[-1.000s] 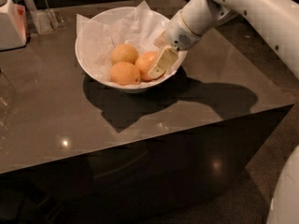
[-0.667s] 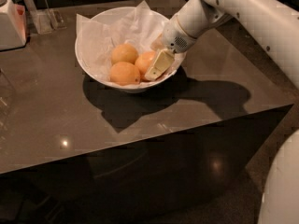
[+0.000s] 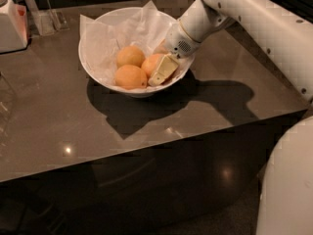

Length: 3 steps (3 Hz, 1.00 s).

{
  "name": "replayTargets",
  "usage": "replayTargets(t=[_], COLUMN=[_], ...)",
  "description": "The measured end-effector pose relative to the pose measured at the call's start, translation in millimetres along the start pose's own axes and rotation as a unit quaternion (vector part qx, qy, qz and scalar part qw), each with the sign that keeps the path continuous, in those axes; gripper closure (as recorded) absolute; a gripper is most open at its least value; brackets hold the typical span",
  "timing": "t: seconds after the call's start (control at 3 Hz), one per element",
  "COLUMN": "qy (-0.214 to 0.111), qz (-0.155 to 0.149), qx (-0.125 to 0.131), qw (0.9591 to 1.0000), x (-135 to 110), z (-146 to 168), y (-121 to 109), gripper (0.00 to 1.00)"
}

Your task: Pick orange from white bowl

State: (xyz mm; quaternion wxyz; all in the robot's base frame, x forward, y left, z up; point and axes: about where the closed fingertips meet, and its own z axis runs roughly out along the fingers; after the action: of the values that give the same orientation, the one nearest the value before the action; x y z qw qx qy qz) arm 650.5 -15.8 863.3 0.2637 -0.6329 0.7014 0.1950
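Note:
The white bowl (image 3: 93, 65) stands on the brown table, lined with crumpled white paper whose corners stick out over its rim. Three round fruits lie in it. The orange (image 3: 149, 62) is the redder one on the right, and the gripper partly hides it. Two yellower fruits lie to its left, one at the back (image 3: 130, 56) and one at the front (image 3: 129, 77). My gripper (image 3: 157, 68) reaches down into the bowl from the right. It sits right at the orange, with a cream-coloured part across the orange's right front.
The white arm (image 3: 230, 11) crosses the table's back right corner. A white container (image 3: 12, 26) and a clear stand (image 3: 44, 18) sit at the back left. The table's front edge (image 3: 146, 151) drops to a dark floor. The robot's white body (image 3: 288, 185) fills the lower right.
The gripper and wrist have shifted slightly left and deeper into the bowl, closer onto the orange. The fruits and the bowl have not moved.

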Motion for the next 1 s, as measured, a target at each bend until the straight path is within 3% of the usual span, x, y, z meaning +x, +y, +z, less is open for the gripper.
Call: replayTargets(t=[0.67, 1.0], qy=[0.002, -0.005], qz=[0.001, -0.002], qx=[-0.012, -0.003], qw=[0.9999, 1.0000], x=[0.8, -3.2], z=[7.1, 1.7], y=[-1.9, -3.6], gripper=[0.67, 0.91])
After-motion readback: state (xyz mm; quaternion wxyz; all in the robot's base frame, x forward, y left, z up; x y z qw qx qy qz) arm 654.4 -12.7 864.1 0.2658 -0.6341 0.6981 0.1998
